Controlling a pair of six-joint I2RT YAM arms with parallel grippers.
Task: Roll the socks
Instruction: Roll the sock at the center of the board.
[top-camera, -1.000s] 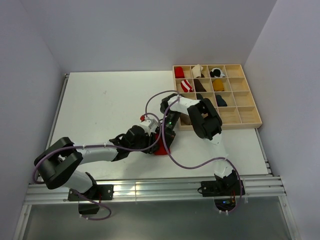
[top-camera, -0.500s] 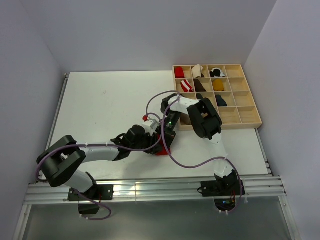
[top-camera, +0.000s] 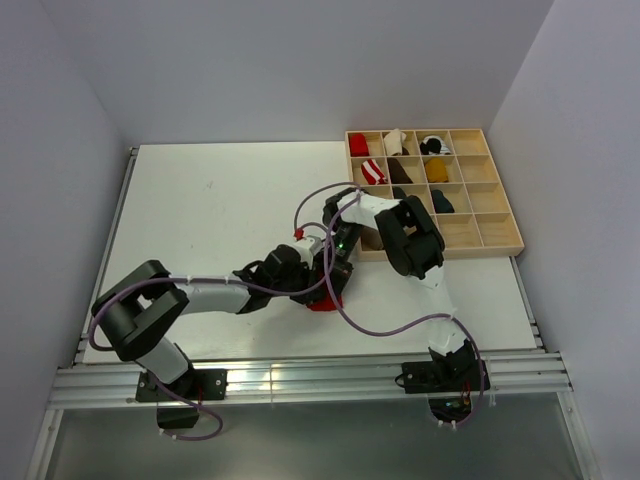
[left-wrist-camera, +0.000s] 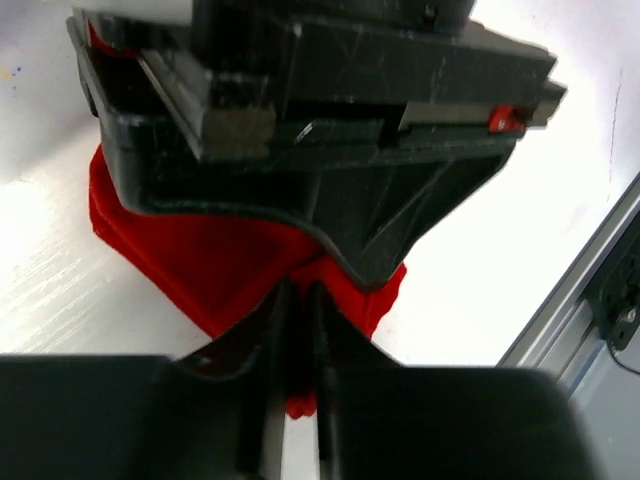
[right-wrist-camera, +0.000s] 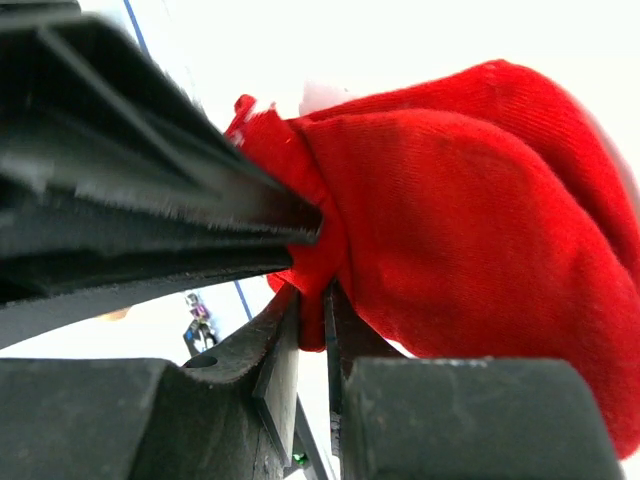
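Observation:
A bright red sock (top-camera: 322, 302) lies bunched on the white table, just left of the wooden tray's near corner. Both grippers meet over it. In the left wrist view, my left gripper (left-wrist-camera: 297, 335) is shut on a thin fold of the red sock (left-wrist-camera: 220, 260), with the right gripper's black body (left-wrist-camera: 320, 110) right above. In the right wrist view, my right gripper (right-wrist-camera: 312, 315) pinches another fold of the red sock (right-wrist-camera: 480, 220), whose bulk bulges to the right. From above, the left gripper (top-camera: 316, 284) and right gripper (top-camera: 336, 272) hide most of the sock.
A wooden compartment tray (top-camera: 500, 235) stands at the right, with several sock bundles in its back cells: red, striped, tan, brown, black and mustard. A purple cable (top-camera: 380, 328) loops over the table near the sock. The metal rail (top-camera: 300, 375) runs along the near edge.
My left arm has slid right and its gripper, open before, has closed on the red sock. The right gripper stays at the sock.

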